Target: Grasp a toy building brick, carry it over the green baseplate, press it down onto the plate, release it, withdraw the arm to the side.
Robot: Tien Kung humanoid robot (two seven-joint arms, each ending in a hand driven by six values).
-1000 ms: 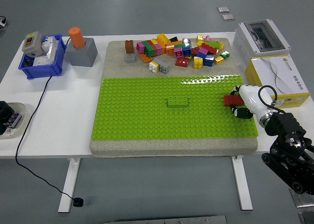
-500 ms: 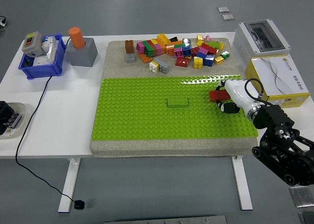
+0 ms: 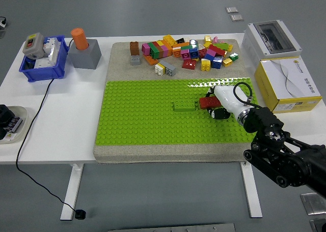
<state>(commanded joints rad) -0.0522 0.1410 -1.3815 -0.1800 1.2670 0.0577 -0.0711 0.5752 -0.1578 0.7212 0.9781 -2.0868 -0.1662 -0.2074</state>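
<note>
My right hand [image 3: 215, 106] has a white back and dark fingers. It is shut on a red brick [image 3: 207, 103] and holds it low over the green baseplate [image 3: 142, 120], right of centre. A green brick [image 3: 184, 106] sits on the plate just left of the red brick, almost touching it. A pile of several loose coloured bricks [image 3: 186, 51] lies on the beige mat behind the plate. The left hand is out of view.
A blue bin [image 3: 43, 61] with grey parts stands at the far left. A grey block with an orange cylinder [image 3: 82, 51] stands next to it. A white electrical box [image 3: 270, 38] and a yellow carton [image 3: 289, 84] stand at the right.
My right hand has carried the red brick leftward across the plate, from its right edge to just beside the green brick. The left hand has not moved.
</note>
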